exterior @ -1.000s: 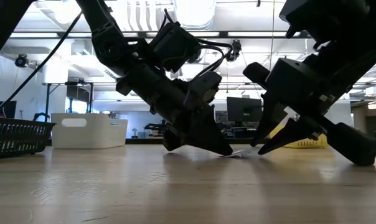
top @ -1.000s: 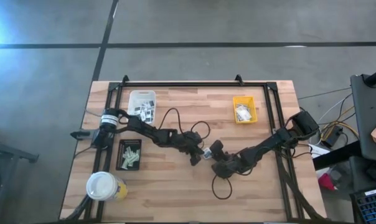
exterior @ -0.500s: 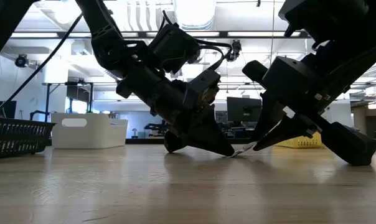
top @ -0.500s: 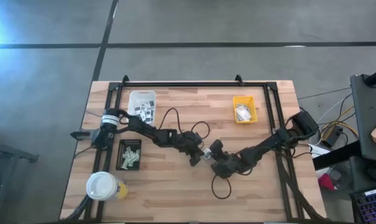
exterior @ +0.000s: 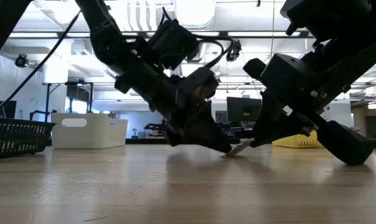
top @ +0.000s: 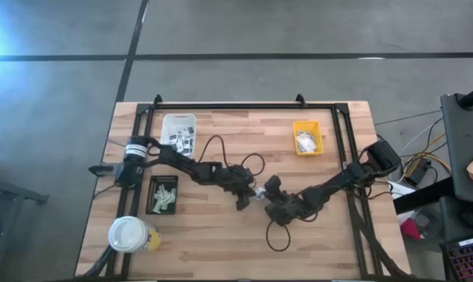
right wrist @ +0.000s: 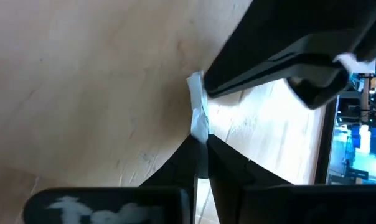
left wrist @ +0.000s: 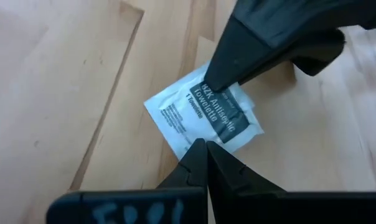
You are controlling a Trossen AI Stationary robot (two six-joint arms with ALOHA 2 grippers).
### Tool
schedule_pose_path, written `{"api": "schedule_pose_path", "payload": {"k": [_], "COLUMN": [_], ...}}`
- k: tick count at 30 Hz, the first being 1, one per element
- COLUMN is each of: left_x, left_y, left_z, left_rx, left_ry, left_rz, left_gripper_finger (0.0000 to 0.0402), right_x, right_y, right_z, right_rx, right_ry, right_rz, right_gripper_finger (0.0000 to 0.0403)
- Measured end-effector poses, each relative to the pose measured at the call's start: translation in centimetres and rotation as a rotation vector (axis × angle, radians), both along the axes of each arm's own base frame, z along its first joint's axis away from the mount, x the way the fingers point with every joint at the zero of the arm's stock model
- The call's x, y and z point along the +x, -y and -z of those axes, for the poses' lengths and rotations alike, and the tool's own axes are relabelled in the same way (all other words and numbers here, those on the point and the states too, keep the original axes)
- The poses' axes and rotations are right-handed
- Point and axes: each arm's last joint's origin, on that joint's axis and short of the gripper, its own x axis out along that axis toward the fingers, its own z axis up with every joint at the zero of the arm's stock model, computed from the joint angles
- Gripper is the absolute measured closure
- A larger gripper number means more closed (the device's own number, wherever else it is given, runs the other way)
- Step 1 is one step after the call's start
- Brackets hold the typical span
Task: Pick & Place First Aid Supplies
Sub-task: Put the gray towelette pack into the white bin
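Both arms slant down to meet near the middle of the wooden counter. In the high view the left arm runs from its base at about nine o'clock toward the centre, its left hand low at the boards. The right arm comes in from about three o'clock, its right hand just beside the left one, tip to tip.

Between them lies a white antiseptic towelette packet, at the counter's centre. The left hand's fingers are pressed together with nothing between them, their joined tip touching the packet's near edge in the left wrist view. The right hand is nipped on the packet's opposite edge: the right wrist view shows the thin white edge caught between its narrow fingers.

The low view shows what the high one hides: the packet tilts up off the boards at the right hand's end. The high view shows the white tray at eleven o'clock, the yellow tray at one, the black tray and the cup toward eight.
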Motion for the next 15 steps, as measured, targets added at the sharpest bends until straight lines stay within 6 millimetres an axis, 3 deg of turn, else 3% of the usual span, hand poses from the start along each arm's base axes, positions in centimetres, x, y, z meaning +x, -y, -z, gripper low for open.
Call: {"api": "schedule_pose_path", "payload": {"k": [15], "left_x": [-1.6], "left_y": [-0.5], "left_z": [-4.4], "left_rx": [0.249], "left_ry": [-0.004], "left_rz": [-0.009], "left_gripper_finger": [0.0401], "right_x": [-0.2], "right_y": [0.1], "right_z": [-0.6], "right_rx": [0.083], "right_ry": [0.07], "right_rz": [0.113], "right_gripper_finger": [0.0376]}}
